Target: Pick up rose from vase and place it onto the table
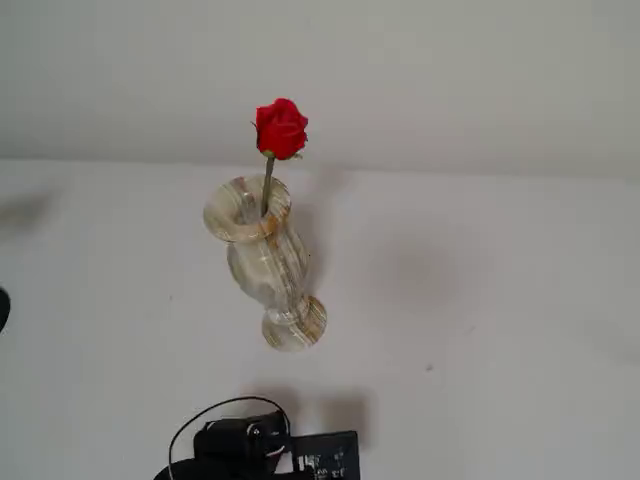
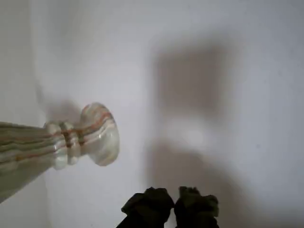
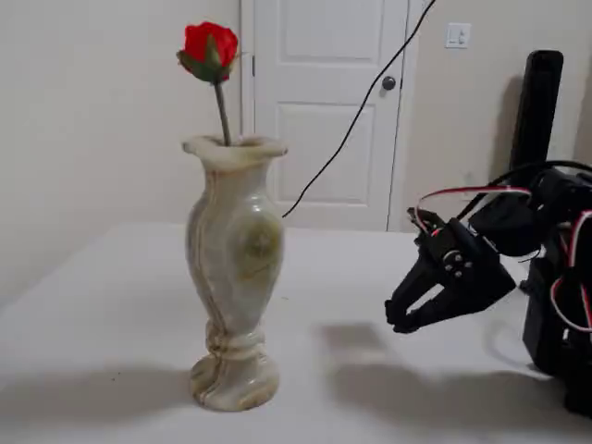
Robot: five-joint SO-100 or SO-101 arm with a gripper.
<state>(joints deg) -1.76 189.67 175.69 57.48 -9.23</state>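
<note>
The red rose (image 3: 209, 44) stands upright in the vase (image 3: 233, 268), its bud above the flared mouth and its stem going down inside. In a fixed view from above, the rose (image 1: 281, 127) and vase (image 1: 266, 262) stand mid-table. The vase is cream marbled stone with brown streaks and stands on the white table (image 3: 111, 314). My gripper (image 3: 400, 321) hangs low over the table to the right of the vase, well apart from it, fingertips together and empty. In the wrist view the gripper (image 2: 174, 205) is at the bottom edge, with the vase's foot (image 2: 97, 135) at the left.
The arm's black body with red and white wires (image 3: 555, 268) stands at the right. A black cable (image 3: 351, 129) hangs in front of a white door (image 3: 324, 111) behind the table. The arm's gripper (image 1: 262, 448) shows at the bottom edge of the view from above.
</note>
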